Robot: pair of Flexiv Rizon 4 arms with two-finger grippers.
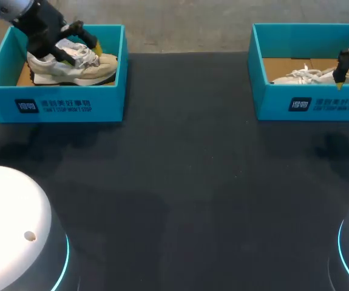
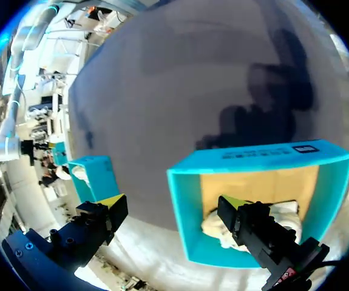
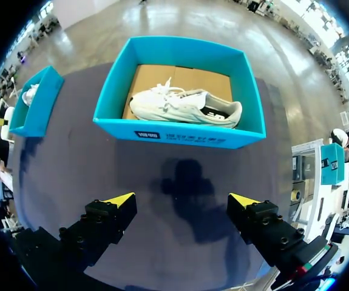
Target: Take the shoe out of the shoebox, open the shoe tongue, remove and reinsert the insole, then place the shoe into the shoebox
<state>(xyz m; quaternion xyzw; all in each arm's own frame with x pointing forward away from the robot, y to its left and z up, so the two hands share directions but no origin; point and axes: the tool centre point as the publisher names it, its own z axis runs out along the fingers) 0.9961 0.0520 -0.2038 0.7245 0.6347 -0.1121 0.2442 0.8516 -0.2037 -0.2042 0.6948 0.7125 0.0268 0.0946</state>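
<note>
A beige and white shoe (image 1: 77, 65) lies in the blue shoebox (image 1: 62, 103) at the table's far left. My left gripper (image 1: 82, 37) hangs over that shoe, open and holding nothing. In the left wrist view the left gripper (image 2: 171, 205) straddles the shoebox's (image 2: 186, 200) side wall, with one finger above the shoe (image 2: 220, 229) and the other outside the box. A second blue shoebox (image 1: 308, 103) at the far right holds a white shoe (image 1: 301, 76). My right gripper (image 3: 181, 200) is open above the dark table, short of this box (image 3: 180, 136) and its white shoe (image 3: 183, 106).
The table (image 1: 180, 194) is a dark mat between and in front of the two boxes. The white bases of my arms (image 1: 16, 230) stand at the near corners. Both boxes sit close to the table's far edge.
</note>
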